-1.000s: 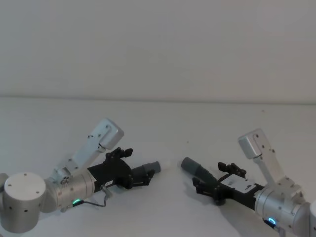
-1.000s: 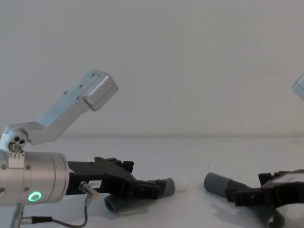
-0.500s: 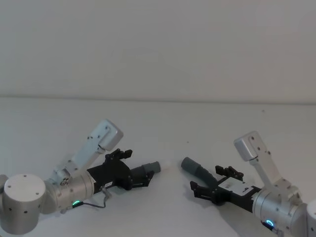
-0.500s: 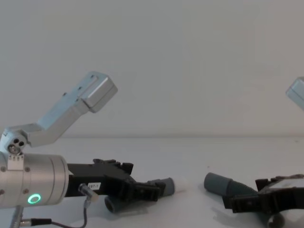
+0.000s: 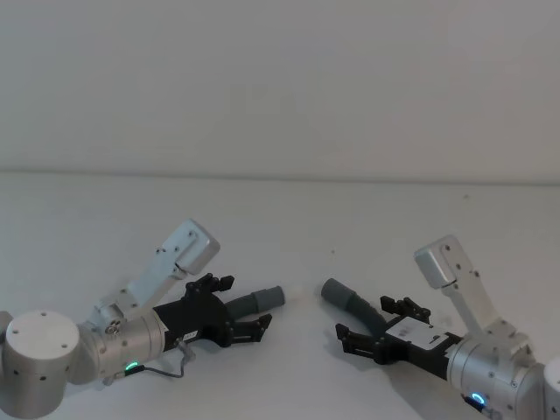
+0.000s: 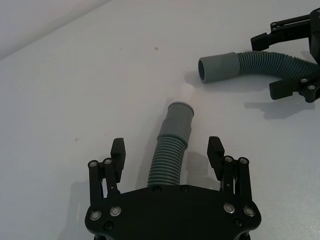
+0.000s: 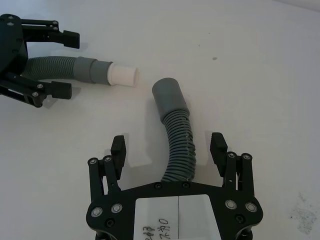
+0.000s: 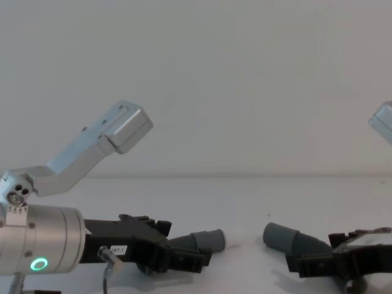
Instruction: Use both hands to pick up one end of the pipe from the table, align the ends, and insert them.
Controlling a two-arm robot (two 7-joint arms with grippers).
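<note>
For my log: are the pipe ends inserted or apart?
Apart. The narrower cuff and wider cuff lie on the table, bare surface between; left gripper and right gripper stand open.

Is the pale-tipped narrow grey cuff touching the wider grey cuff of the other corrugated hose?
Apart. The right wrist view shows bare white table between the pale-tipped cuff and the wider cuff.

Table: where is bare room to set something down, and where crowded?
Bare: far table strip before the wall; near patch between left gripper and right gripper. Crowded: the pale-tipped hose and wide-cuffed hose they straddle.
</note>
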